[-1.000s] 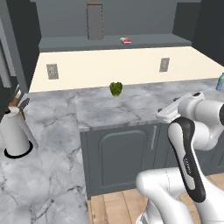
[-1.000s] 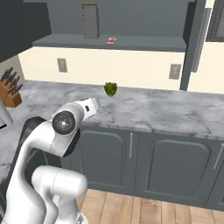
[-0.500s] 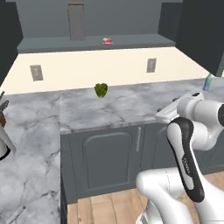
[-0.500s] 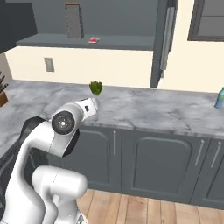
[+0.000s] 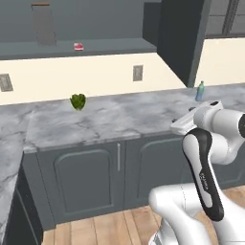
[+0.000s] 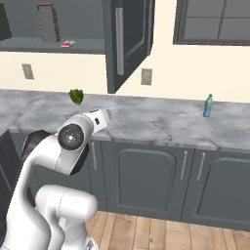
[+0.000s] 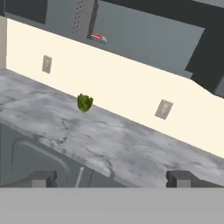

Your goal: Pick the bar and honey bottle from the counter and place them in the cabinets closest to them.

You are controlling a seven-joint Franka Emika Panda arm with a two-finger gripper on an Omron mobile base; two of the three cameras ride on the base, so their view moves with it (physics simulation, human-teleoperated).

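The bar [image 5: 79, 46] [image 6: 68, 44] [image 7: 98, 37], a small red and white packet, lies on the bottom shelf of an open dark wall cabinet [image 5: 110, 48] [image 6: 29, 46]. That cabinet's door [image 5: 177, 38] [image 6: 124, 41] stands swung open. My gripper [image 7: 111, 179] is open with nothing between its fingertips [image 7: 41, 178], held out in front of the counter [image 5: 119, 119] [image 6: 161, 122] [image 7: 109, 140], well below and away from the bar. The honey bottle is out of view.
A green leafy lump [image 5: 78, 101] [image 6: 76, 96] [image 7: 85, 103] sits on the counter by the wall. A slim blue bottle [image 5: 200, 91] [image 6: 208, 105] stands further right. Wall sockets [image 5: 138, 72] [image 7: 163, 109] are on the cream backsplash; grey base cupboards [image 5: 95, 177] stand below.
The base has driven right, so the whole scene has slid left. The blue bottle and open door have come more fully into view. The arm holds its pose, gripper open.
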